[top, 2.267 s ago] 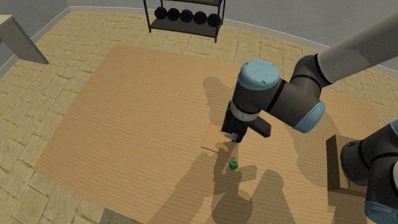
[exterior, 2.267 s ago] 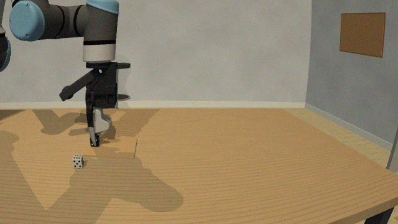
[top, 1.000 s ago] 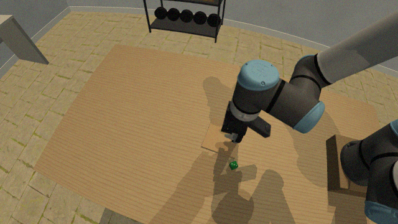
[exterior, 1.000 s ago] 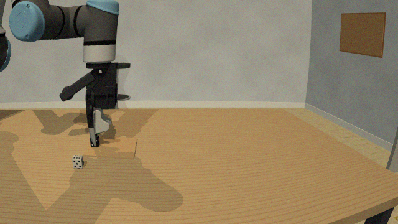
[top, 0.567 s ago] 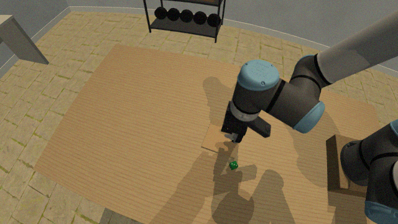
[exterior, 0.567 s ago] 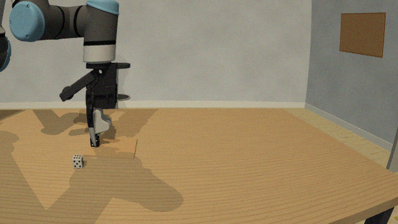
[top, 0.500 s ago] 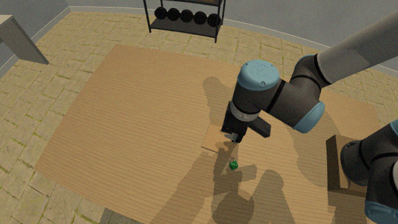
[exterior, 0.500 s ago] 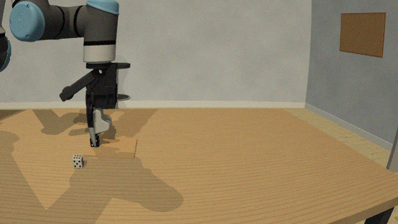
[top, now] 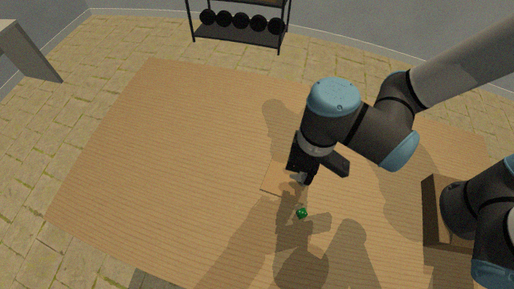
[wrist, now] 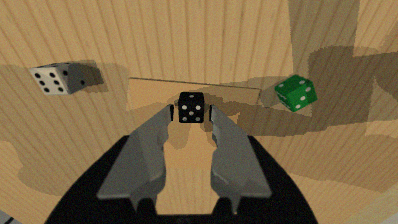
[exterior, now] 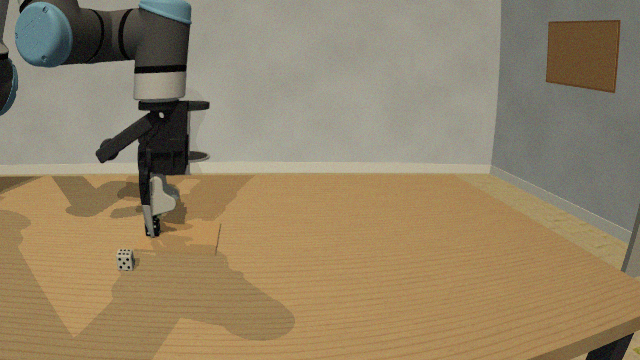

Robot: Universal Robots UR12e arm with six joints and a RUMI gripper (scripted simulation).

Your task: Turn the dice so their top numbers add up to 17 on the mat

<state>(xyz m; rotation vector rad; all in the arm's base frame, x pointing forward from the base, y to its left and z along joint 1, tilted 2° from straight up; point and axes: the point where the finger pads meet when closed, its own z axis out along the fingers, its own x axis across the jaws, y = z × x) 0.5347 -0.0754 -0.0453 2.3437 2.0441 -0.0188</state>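
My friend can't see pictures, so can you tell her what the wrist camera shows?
A black die sits on a small tan mat, between the tips of the end effector, whose two grey fingers stand slightly apart from its sides. A white die lies on the wooden table at far left, and a green die at right.

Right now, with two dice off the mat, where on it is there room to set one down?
Two patches of mat look free: beside the black die toward the white die, and beside it toward the green die. The middle is crowded: the jaws flank the black die.
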